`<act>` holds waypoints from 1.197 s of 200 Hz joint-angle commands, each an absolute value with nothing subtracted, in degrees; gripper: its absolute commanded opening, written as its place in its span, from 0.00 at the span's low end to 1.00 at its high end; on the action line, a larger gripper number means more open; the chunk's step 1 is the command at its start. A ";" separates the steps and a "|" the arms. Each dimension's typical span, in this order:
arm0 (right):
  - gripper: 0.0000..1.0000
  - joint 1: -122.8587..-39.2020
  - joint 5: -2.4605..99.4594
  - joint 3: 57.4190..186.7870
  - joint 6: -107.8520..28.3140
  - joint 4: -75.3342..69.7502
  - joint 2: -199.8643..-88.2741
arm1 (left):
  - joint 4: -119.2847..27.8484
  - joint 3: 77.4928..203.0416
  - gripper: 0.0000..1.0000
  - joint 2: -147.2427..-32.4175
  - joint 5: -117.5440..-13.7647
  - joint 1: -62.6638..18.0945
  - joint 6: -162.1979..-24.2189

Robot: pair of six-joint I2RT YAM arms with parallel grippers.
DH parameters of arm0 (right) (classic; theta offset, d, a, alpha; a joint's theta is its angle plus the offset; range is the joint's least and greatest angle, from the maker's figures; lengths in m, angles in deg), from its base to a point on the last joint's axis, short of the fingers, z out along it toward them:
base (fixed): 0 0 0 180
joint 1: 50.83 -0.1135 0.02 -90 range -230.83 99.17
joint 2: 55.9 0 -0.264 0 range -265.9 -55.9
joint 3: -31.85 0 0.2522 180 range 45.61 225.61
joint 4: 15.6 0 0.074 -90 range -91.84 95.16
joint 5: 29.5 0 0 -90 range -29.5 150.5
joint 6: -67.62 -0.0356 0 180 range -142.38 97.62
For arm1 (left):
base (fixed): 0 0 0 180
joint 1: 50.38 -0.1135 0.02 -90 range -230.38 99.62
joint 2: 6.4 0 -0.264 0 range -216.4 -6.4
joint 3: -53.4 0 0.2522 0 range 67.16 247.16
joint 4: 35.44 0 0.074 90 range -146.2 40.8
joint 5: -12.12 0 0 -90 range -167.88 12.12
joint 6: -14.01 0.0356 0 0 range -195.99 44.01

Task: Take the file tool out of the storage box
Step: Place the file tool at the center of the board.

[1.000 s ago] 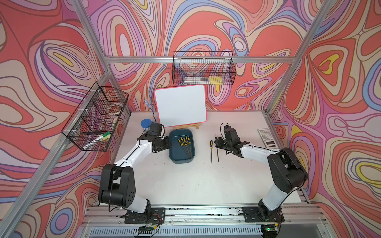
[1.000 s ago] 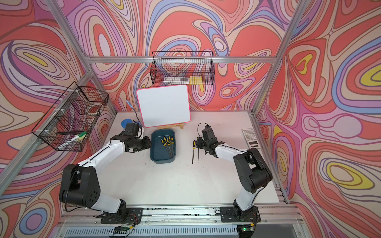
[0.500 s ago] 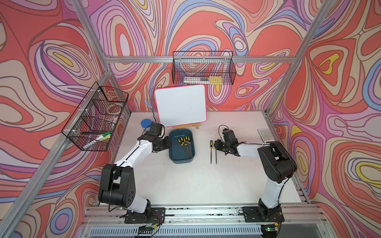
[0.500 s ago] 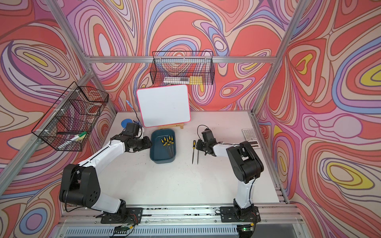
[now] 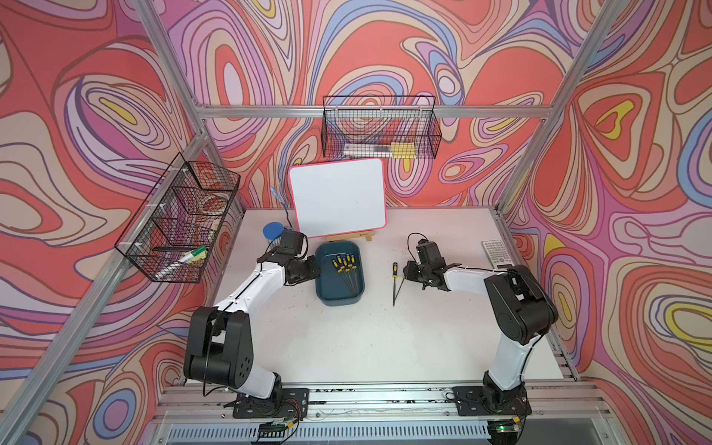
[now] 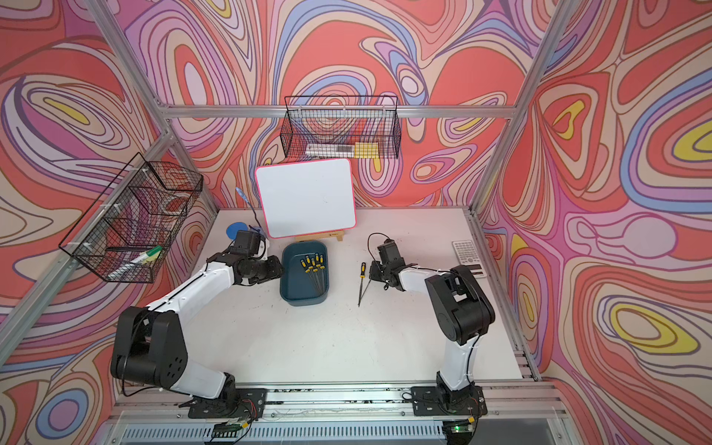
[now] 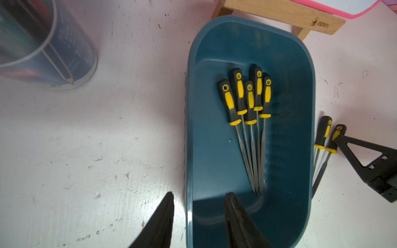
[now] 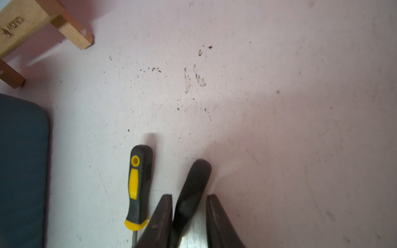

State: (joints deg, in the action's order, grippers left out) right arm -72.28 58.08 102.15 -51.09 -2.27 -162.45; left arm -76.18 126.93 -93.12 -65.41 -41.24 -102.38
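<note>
The storage box, a teal tub, sits left of the table's middle with several yellow-and-black file tools inside. My left gripper is open astride the box's left wall, one finger inside and one outside. Two more file tools lie on the table right of the box: one shows its yellow grip, and the other's dark handle lies between the fingers of my right gripper. That gripper is open, and only one finger touches the handle.
A whiteboard on a wooden easel stands just behind the box. A blue cup with a pencil is behind my left wrist. A grey calculator lies at the right edge. Wire baskets hang on the walls.
My right gripper's jaws have parted and let go of the file tool, which now lies on the table. The right elbow has swung inward. The left arm has not moved.
</note>
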 commanded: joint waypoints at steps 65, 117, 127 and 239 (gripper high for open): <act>0.08 -71.78 59.50 103.38 -50.32 0.49 -163.73 | -77.23 128.68 0.44 -93.54 -65.93 -40.98 -100.59; 0.11 -71.00 58.86 101.07 -49.41 -0.17 -163.66 | -77.01 128.16 0.45 -93.68 -65.81 -40.98 -100.59; 0.15 -70.96 57.87 101.28 -48.91 -0.40 -163.85 | -77.05 128.15 0.45 -93.89 -65.65 -40.98 -100.60; 0.37 -71.00 56.91 108.18 -48.82 2.74 -159.25 | -75.96 127.61 0.45 -94.42 -64.99 -40.89 -101.21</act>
State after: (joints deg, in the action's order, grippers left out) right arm -71.14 56.53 105.42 -48.82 -0.23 -158.93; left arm -76.23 127.24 -93.75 -65.37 -41.24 -101.46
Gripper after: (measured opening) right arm 0.369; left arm 0.445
